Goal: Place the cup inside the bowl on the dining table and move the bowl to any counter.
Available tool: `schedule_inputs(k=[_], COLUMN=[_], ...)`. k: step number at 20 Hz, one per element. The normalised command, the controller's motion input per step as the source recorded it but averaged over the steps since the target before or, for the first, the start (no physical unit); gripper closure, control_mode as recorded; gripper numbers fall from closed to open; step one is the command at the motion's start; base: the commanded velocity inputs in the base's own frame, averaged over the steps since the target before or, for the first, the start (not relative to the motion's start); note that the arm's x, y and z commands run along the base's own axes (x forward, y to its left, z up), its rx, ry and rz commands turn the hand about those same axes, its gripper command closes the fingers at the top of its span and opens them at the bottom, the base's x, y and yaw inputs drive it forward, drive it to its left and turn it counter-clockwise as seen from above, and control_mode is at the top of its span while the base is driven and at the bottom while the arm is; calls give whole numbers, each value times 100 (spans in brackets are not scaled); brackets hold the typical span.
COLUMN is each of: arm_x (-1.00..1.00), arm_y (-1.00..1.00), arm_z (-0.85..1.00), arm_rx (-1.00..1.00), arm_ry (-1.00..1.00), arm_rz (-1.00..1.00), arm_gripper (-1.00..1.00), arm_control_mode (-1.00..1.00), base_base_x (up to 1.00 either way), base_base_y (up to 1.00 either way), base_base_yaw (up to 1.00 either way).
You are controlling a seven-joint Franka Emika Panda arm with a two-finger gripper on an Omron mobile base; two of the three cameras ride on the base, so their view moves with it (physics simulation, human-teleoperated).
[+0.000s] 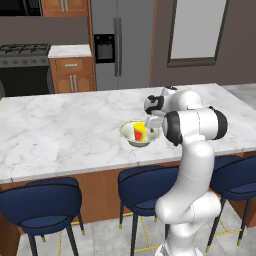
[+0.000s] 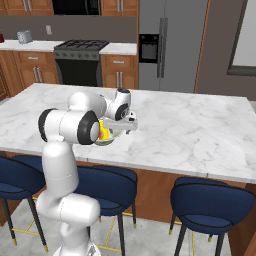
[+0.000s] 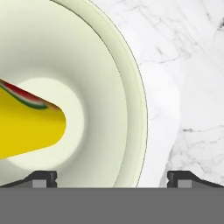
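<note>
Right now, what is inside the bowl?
The yellow cup sits inside the bowl on the dining table. The open gripper hangs over the rim; the arm covers the bowl's right side.

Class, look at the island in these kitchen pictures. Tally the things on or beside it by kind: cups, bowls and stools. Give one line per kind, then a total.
Cups: 1, the cup, standing in the bowl
Bowls: 1, the bowl
Stools: 3, the stools
Total: 5

Glossy white rounded arm [image 1: 192,165] with black joints.
</note>
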Motion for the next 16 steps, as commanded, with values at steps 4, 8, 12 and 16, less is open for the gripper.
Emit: schedule_inputs(k=[4, 8, 12, 16], arm_x=[2, 10, 9, 3], arm_y=[8, 4, 0, 0], arm_z=[-13, -12, -11, -10], arm_rx=[0, 1, 0, 0], arm_ry=[0, -1, -1, 0], arm_rz=[0, 0, 0, 0], arm_gripper=[-100, -100, -100, -100], arm_control_mode=[-100, -100, -100, -100], base_base_x=[0, 0, 0, 0], base_base_y=[0, 0, 0, 0], base_base_yaw=[0, 0, 0, 0])
